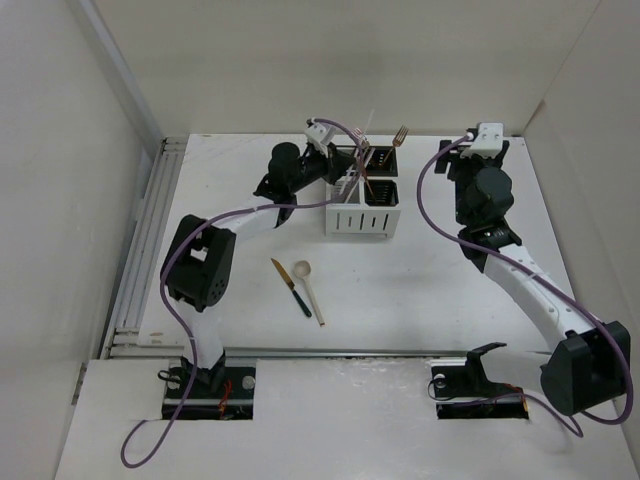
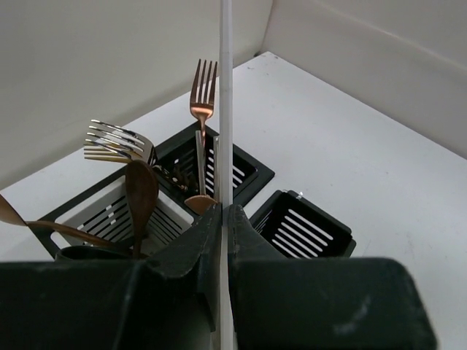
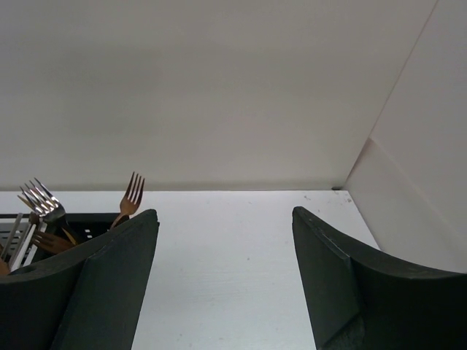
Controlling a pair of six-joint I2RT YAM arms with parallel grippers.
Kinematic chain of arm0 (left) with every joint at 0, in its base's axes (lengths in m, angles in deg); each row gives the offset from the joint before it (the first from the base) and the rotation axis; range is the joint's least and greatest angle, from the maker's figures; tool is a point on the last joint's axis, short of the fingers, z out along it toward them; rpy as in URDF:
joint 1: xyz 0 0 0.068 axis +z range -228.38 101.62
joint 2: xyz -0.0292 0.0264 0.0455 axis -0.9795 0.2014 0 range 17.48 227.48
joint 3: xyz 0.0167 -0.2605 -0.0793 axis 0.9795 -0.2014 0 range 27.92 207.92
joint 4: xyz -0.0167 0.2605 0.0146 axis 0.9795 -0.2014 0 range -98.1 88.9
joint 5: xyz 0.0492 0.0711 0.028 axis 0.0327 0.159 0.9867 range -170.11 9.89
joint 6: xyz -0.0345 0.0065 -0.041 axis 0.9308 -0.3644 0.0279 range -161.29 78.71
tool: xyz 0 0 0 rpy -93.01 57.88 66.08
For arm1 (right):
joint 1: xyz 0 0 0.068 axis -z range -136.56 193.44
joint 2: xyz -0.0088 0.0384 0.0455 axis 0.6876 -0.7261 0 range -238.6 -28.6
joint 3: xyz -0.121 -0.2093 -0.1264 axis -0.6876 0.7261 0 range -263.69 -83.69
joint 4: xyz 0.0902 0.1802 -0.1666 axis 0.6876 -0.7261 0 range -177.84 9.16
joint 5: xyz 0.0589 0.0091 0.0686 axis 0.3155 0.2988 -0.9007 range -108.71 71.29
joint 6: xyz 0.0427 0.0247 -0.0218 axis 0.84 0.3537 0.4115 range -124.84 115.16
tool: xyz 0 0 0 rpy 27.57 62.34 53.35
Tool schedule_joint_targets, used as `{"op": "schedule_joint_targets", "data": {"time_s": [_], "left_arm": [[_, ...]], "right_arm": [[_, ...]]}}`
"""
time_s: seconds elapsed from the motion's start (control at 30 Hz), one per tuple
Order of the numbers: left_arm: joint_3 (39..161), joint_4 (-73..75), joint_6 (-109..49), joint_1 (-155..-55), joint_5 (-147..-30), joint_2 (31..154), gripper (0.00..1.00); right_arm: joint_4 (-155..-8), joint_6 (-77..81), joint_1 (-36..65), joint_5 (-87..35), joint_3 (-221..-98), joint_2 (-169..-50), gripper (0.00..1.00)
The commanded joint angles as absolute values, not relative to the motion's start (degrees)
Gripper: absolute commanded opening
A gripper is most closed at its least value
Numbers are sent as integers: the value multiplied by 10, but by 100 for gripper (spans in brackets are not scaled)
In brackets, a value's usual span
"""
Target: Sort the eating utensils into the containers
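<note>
The caddy (image 1: 362, 205) stands at the back middle of the table, white slitted front toward me. It holds silver forks (image 2: 117, 142), a copper fork (image 2: 202, 102) and a copper spoon (image 2: 141, 193). My left gripper (image 1: 338, 160) is over its back left part, shut on a pale thin chopstick (image 2: 225, 109) that stands upright between the fingers (image 2: 252, 237). The chopstick also shows in the top view (image 1: 367, 125). A dark-handled copper knife (image 1: 291, 286) and a white-bowled spoon (image 1: 309, 290) lie on the table in front. My right gripper (image 3: 225, 214) is open and empty, right of the caddy.
One black compartment (image 2: 303, 226) looks empty. Side walls stand close on the left and right, and the back wall (image 3: 219, 87) is just beyond the caddy. A metal rail (image 1: 140, 260) runs along the table's left edge.
</note>
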State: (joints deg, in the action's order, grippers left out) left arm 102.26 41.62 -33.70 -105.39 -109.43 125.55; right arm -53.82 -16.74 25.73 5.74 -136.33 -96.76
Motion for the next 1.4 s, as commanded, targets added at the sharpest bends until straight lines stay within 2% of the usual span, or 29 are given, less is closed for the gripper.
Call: {"op": "schedule_joint_targets", "data": {"time_s": [0.0, 0.3, 0.37, 0.53, 0.6, 0.77, 0.8, 1.0, 1.07, 1.1, 1.2, 1.37], "left_arm": [[1011, 501, -327, -1060, -1070, 1267, 0], [956, 475, -365, -1060, -1044, 1256, 0], [940, 469, -365, -1060, -1044, 1242, 4], [933, 455, -358, -1060, -1057, 1224, 45], [933, 446, -352, -1055, -1057, 1210, 50], [951, 386, -334, -1032, -1070, 1168, 56], [952, 375, -345, -1032, -1070, 1145, 57], [957, 247, -423, -971, -1029, 1042, 61], [950, 209, -423, -939, -993, 997, 62], [945, 192, -423, -925, -959, 981, 62], [892, 157, -401, -876, -912, 907, 65], [763, 139, -379, -837, -891, 793, 68]], "right_arm": [[-536, -182, 257, 63, -1377, -957, 79], [-547, -193, 262, 56, -1377, -951, 79], [-547, -193, 262, 49, -1377, -951, 79], [-554, -214, 250, 39, -1393, -951, 79], [-561, -235, 236, 39, -1393, -951, 83], [-593, -248, 195, 34, -1423, -951, 93], [-619, -248, 190, 27, -1430, -957, 100], [-726, -248, 86, 13, -1475, -974, 100], [-781, -248, 52, -29, -1480, -987, 100], [-803, -248, 39, -103, -1480, -993, 100], [-876, -216, -8, -196, -1495, -1045, 100], [-977, -86, -92, -180, -1582, -1184, 100]]}}
